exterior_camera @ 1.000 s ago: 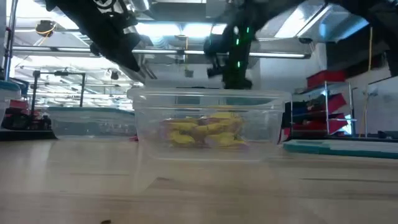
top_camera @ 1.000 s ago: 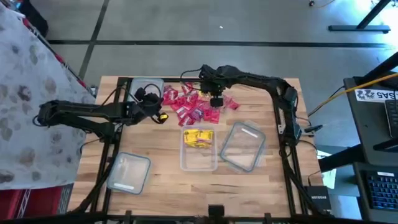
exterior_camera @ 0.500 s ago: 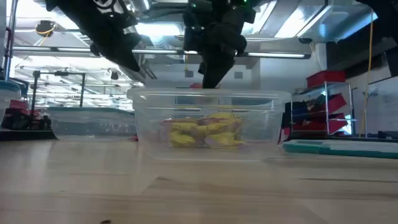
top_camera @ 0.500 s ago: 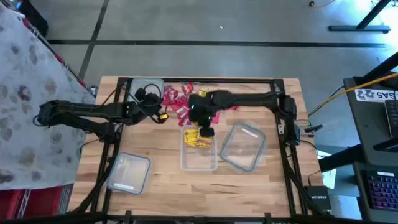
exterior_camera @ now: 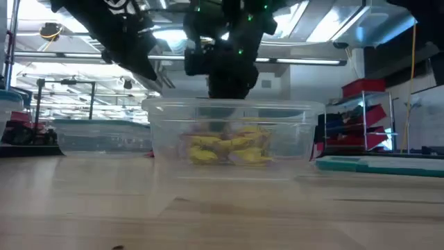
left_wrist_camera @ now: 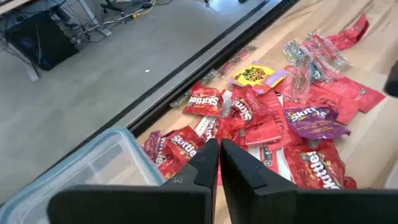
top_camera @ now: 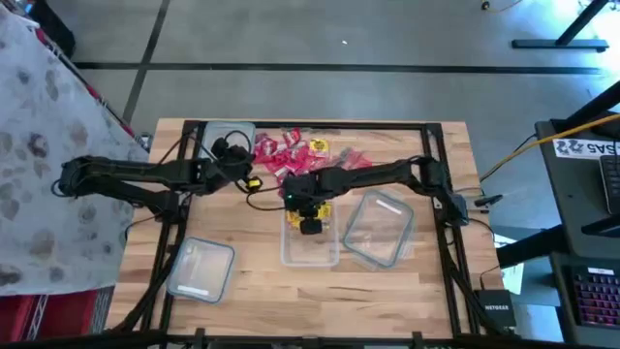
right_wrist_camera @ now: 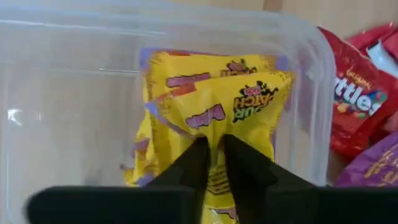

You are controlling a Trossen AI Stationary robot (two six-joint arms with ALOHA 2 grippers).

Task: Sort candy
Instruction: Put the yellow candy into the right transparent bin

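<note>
The candy lies in a loose pile of red, purple and yellow packets at the table's far middle, also seen as a pile in the left wrist view. My right gripper stands over the far end of the clear centre tub, shut on a yellow packet. More yellow packets lie in that tub. My left gripper is shut with nothing seen between its fingers. It hovers at the pile's left side. My right gripper pinches the yellow packet by one crumpled edge between its two fingers, coming from above and pointing down into the tub. The packet spreads out beyond the fingertips over the other yellow packets; whether it rests on them I cannot tell.
A clear lid lies flat just right of the centre tub. A second tub is at the near left. A third tub stands at the far left beside the pile, its corner close to my left gripper.
My right gripper has left the candy pile and travelled toward the table's near edge and slightly left, ending above the far end of the centre tub. My left arm has kept still.
</note>
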